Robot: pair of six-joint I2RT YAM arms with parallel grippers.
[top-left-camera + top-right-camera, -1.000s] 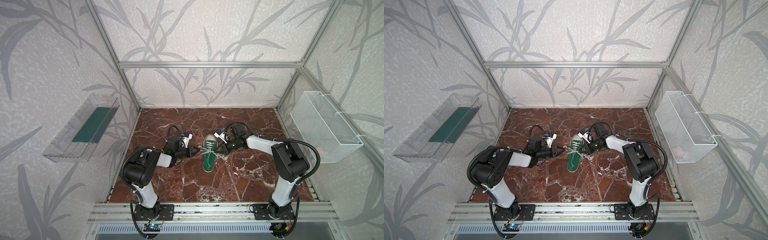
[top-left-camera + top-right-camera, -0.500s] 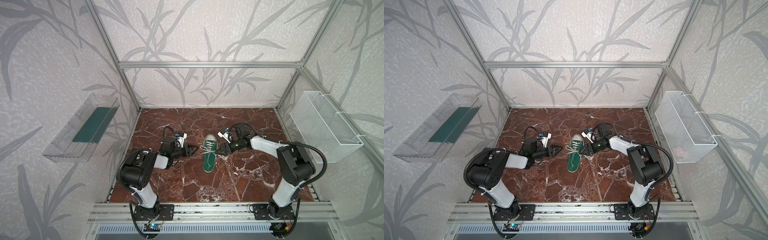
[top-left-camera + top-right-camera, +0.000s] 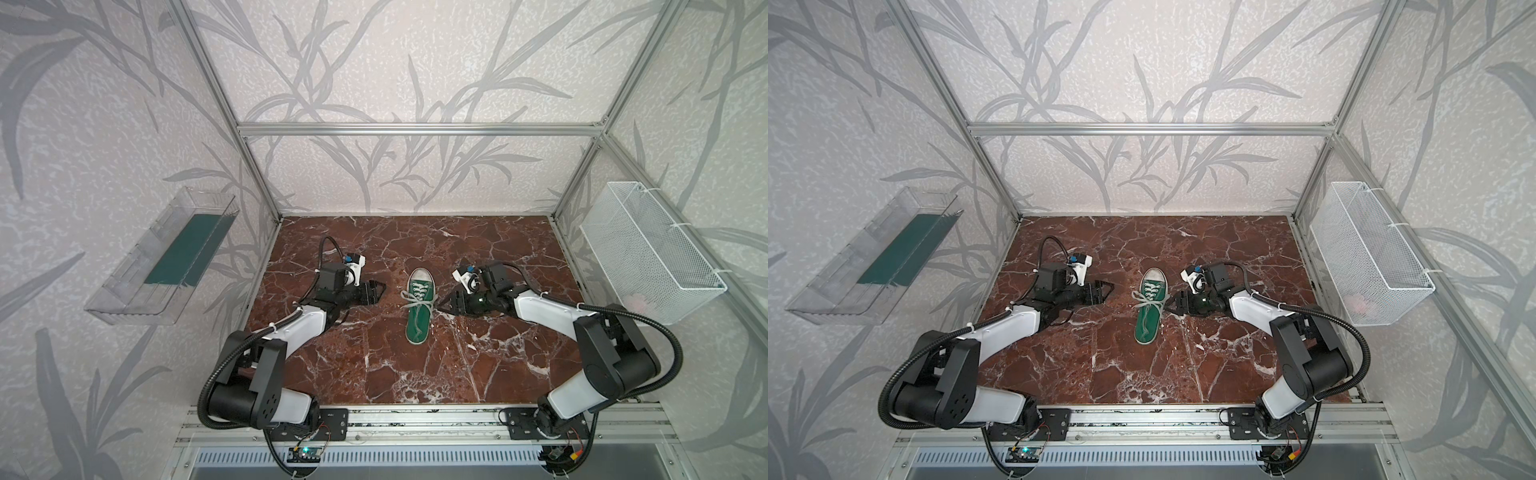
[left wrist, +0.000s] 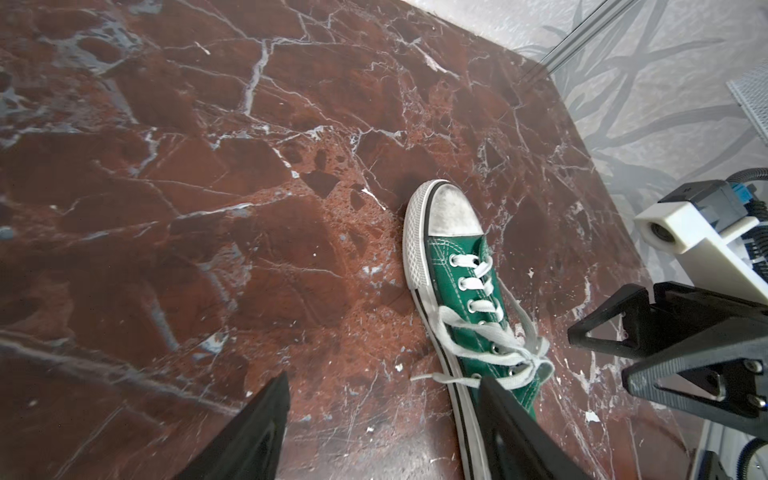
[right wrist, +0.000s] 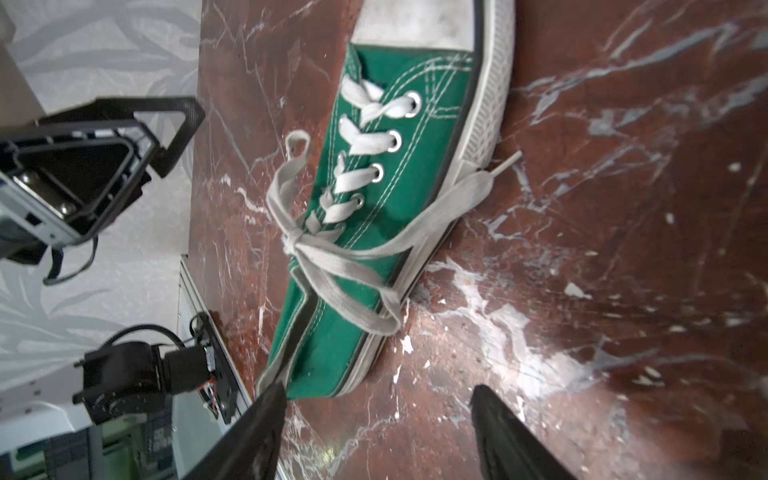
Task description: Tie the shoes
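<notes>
A small green sneaker (image 3: 417, 309) (image 3: 1147, 309) with a white toe cap lies in the middle of the marble floor, toe toward the back wall. Its white laces (image 5: 293, 241) (image 4: 528, 353) form a bow over the tongue, with loops and ends draped down both sides. My left gripper (image 3: 380, 291) (image 4: 384, 378) is open a short way to the shoe's left and holds nothing. Just off the shoe's right side, my right gripper (image 3: 444, 305) (image 5: 376, 388) is also open and empty. Each wrist view shows the opposite gripper across the shoe.
A clear plastic bin (image 3: 166, 262) with a green sheet hangs on the left wall. On the right wall hangs a white wire basket (image 3: 648, 249). Aluminium frame posts stand at the back corners, and the arms' mounting rail (image 3: 415, 419) runs along the front edge.
Both grippers went from shut to open and drew back sideways from the shoe, the left one farther. The laces now lie free on the shoe.
</notes>
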